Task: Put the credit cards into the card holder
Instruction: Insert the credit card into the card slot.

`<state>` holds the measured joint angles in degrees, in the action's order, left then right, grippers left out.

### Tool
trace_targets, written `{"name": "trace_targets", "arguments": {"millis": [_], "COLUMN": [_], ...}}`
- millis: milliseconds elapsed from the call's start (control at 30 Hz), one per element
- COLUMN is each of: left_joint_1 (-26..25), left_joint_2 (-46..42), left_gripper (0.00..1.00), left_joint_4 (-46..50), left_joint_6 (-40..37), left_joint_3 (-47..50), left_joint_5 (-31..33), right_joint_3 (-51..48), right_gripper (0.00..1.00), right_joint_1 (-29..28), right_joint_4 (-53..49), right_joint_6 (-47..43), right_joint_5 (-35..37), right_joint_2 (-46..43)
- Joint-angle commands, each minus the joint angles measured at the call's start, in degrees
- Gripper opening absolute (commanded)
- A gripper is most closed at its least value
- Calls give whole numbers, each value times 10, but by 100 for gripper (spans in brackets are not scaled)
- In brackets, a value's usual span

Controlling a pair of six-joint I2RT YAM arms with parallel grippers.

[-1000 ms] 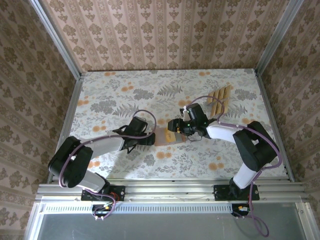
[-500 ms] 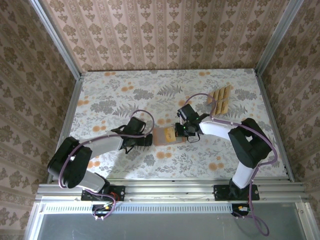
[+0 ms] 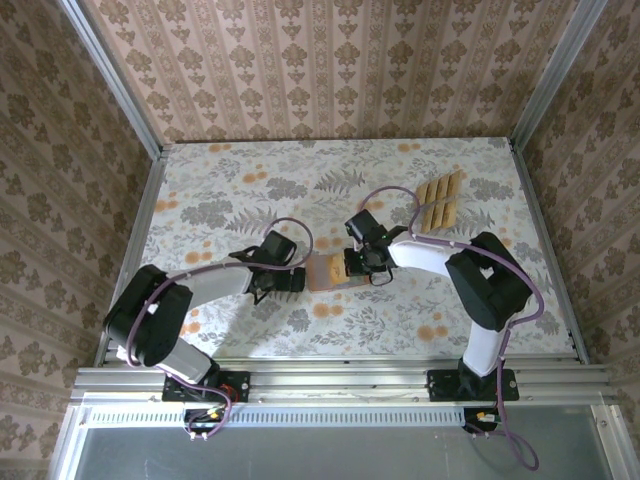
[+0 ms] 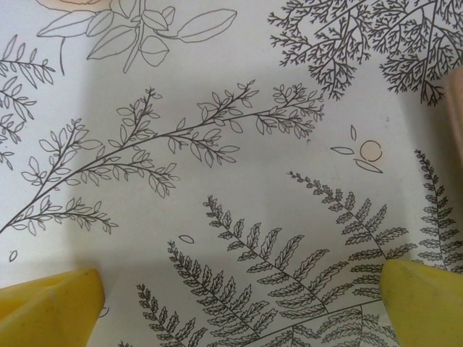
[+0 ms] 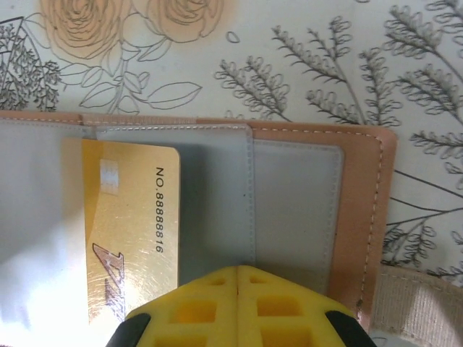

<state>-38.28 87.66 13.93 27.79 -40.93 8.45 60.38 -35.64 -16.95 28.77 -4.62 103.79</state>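
The card holder [image 3: 322,275] lies open at the table's middle, salmon-brown with grey pocket panels [image 5: 296,202]. A gold credit card [image 5: 130,217] lies on its left panel, its long edge tucked under a grey pocket. My right gripper [image 5: 239,269] is shut with nothing between its yellow fingertips, and sits right over the holder's right half. My left gripper [image 3: 292,280] rests just left of the holder, open, with bare tablecloth between its fingers [image 4: 241,278]. Several more tan credit cards [image 3: 440,200] lie fanned at the back right.
The floral tablecloth [image 3: 230,200] covers the table, which has metal rails at its edges and patterned walls around it. A beige strap [image 5: 419,300] pokes out at the holder's lower right corner. The holder's pinkish edge [image 4: 456,101] shows at the left wrist view's right border.
My right gripper has shut and moved down over the open holder. The left gripper stays open beside the holder, shifted only slightly.
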Motion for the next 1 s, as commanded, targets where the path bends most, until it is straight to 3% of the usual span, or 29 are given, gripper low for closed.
{"name": "trace_targets", "arguments": {"millis": [0, 300, 533, 733, 967], "left_joint_1": [-4, -11, -14, -11, -9], "left_joint_2": [27, 41, 46, 45, 49], "left_gripper": [100, 100, 100, 100, 100], "left_joint_4": [-21, -35, -34, -33, -30], "left_joint_6": [-2, 4, 2, 2, -1], "left_joint_3": [-6, -8, -13, -15, -24], "left_joint_5": [-18, -26, -25, -24, -22], "right_joint_3": [13, 21, 34, 47, 80], "right_gripper": [3, 3, 6, 6, 4], "right_joint_1": [-11, -34, -34, -13, -11], "right_joint_4": [-25, -32, -76, -91, -99], "right_joint_6": [-7, -9, -36, -51, -57], "right_joint_5": [15, 22, 85, 84, 70], "right_joint_2": [18, 23, 15, -21, -4]}}
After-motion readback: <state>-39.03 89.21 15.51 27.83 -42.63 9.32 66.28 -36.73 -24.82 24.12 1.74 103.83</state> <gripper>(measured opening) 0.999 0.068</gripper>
